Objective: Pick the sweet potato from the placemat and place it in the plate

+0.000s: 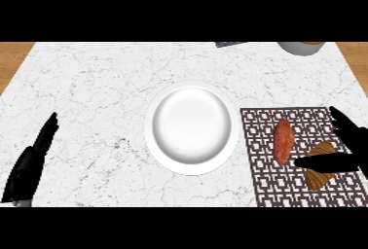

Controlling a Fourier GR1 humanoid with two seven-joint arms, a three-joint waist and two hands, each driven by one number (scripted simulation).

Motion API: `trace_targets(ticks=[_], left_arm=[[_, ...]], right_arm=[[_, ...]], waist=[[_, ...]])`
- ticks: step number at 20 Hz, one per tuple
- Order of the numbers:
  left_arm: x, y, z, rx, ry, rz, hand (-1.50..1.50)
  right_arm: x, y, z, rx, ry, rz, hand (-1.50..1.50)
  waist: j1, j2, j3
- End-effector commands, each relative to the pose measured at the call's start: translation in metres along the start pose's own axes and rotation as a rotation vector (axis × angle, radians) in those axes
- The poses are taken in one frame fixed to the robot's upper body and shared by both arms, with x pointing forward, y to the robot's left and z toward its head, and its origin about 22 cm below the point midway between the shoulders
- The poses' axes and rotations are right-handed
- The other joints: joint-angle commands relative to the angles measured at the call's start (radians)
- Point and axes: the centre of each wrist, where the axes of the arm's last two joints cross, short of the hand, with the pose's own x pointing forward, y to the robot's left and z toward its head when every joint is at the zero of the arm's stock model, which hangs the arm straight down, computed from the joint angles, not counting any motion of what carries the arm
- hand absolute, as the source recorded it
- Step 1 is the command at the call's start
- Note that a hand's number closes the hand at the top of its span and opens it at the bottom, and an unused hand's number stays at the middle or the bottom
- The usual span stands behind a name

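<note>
Lies lengthwise on the placemat near the worktop's right front corner: the sweet potato, untouched, just right of the white plate at the worktop's middle. Hovers over the placemat's right side with fingers spread and thumb across a croissant (partly hidden): the right hand. Rests open near the left front edge, fingers straight: the left hand.

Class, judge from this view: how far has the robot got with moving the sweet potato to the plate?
Done: nothing yet; the plate holds nothing. In hand: the right robot hand is open beside the sweet potato, which lies on the placemat. Left: grasp, carry, place. The left robot hand rests at the left.
</note>
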Motion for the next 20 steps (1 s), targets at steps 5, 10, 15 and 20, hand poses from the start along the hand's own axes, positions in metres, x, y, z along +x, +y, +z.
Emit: trace_targets(ticks=[5, 10, 15, 20], left_arm=[[0.009, -0.016, -0.008, 0.007, 0.0, -0.009, 0.0], [0.003, -0.015, -0.018, -0.007, 0.013, 0.012, 0.0], [-0.001, 0.01, 0.002, 0.001, 0.004, -0.011, 0.0], [0.002, 0.002, -0.016, -0.001, 0.015, 0.01, 0.0]], right_arm=[[-0.016, 0.007, -0.029, 0.107, 0.014, 0.029, -1.5], [-0.006, 0.028, -0.039, 0.15, 0.003, 0.036, -1.5], [-0.025, 0.037, -0.053, 0.169, 0.05, 0.05, -1.5], [-0.03, 0.047, -0.058, 0.156, 0.037, 0.048, -1.5]], waist=[[-0.006, -0.001, 0.0], [-0.008, -0.001, 0.0], [-0.004, -0.002, 0.0], [-0.008, -0.002, 0.0]])
